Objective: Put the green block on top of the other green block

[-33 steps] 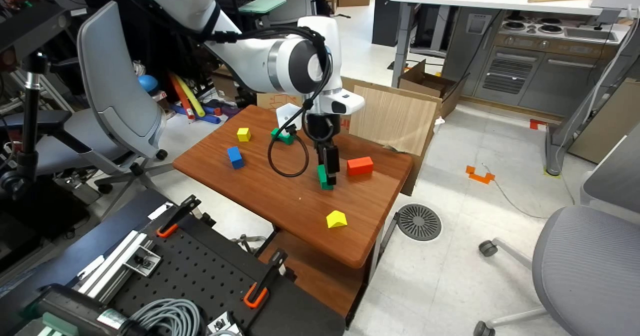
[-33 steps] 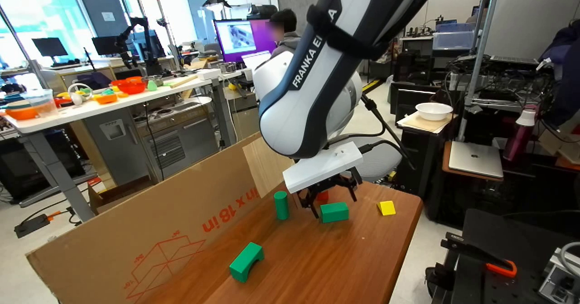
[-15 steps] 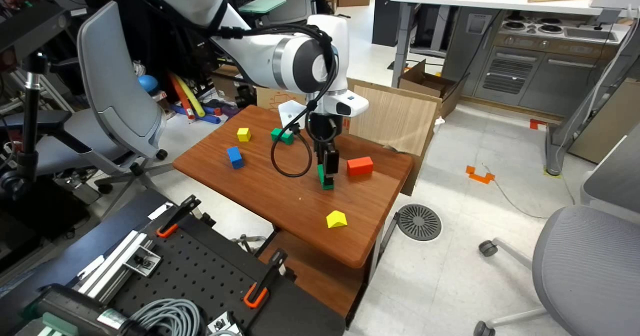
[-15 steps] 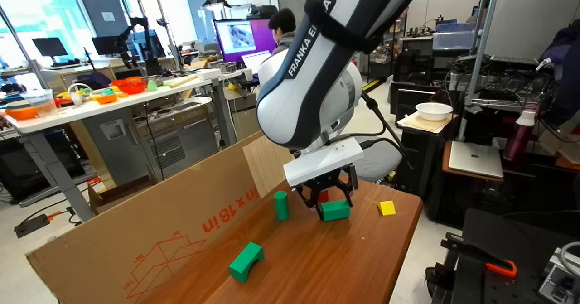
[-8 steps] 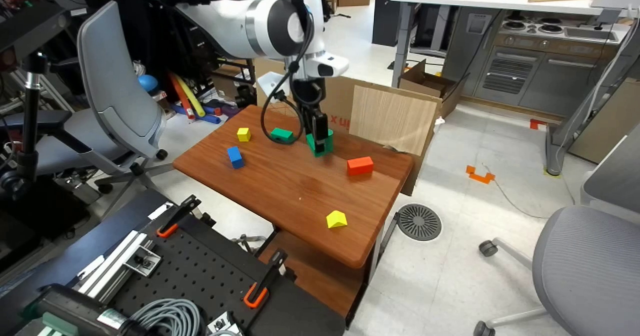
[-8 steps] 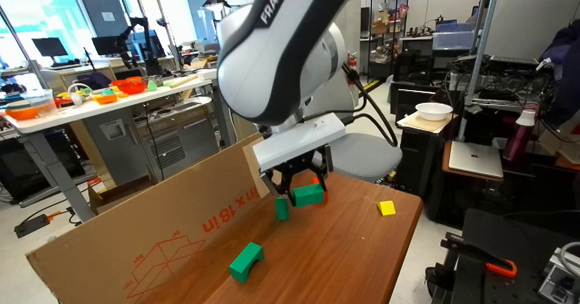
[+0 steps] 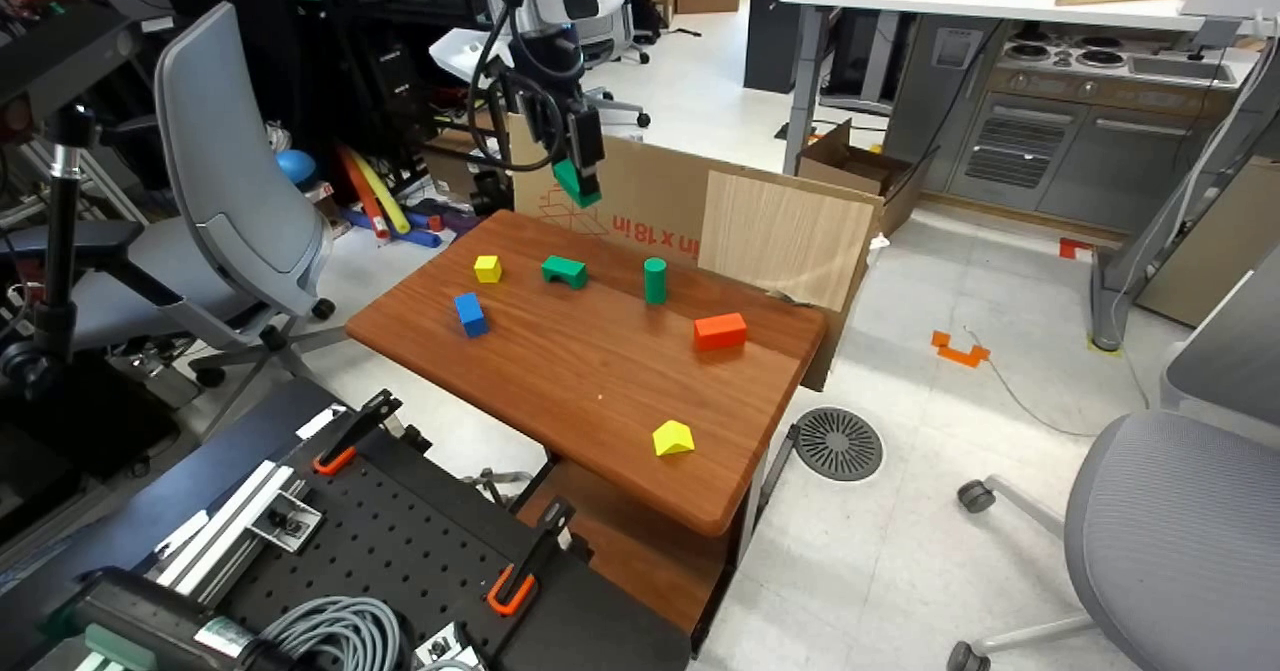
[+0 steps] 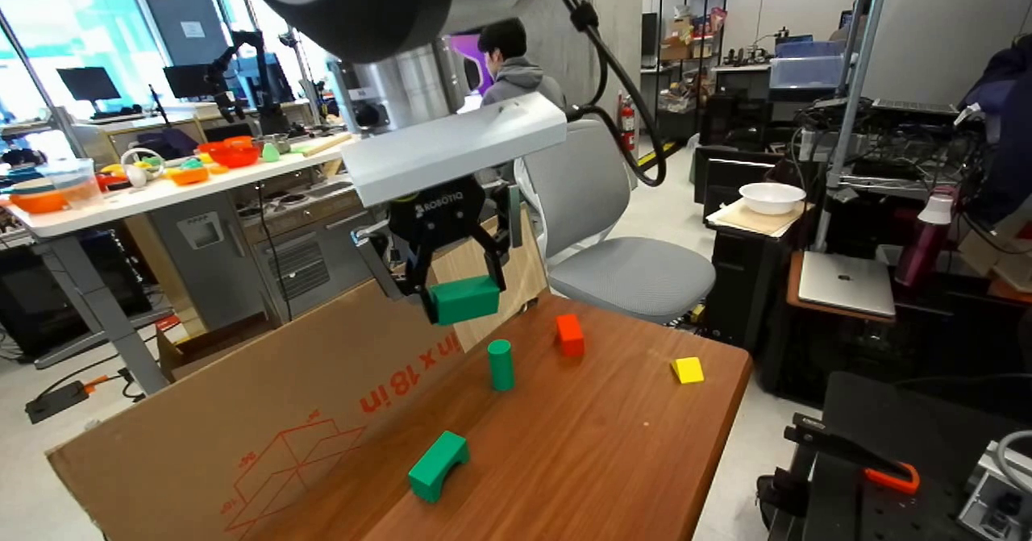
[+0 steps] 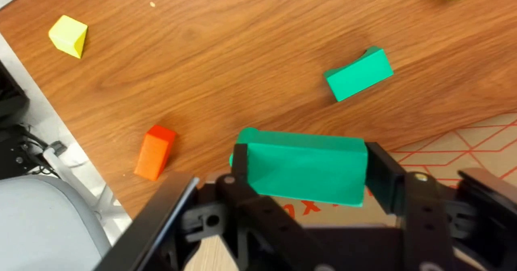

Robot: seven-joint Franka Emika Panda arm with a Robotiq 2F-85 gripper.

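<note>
"What's the Robotiq gripper (image 8: 466, 299) doing?"
"Pinching the rectangular green block (image 9: 307, 174), lower centre in the wrist view."
"And the green arch block (image 9: 360, 75)?"
"Upper right there, on the table (image 9: 202, 65)."

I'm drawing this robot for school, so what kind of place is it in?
Probably a robotics lab: there's a robot arm, a black benchtop dotted with holes, and computer monitors in the background.

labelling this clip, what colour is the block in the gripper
Plain green; the block shows best in the wrist view.
</note>
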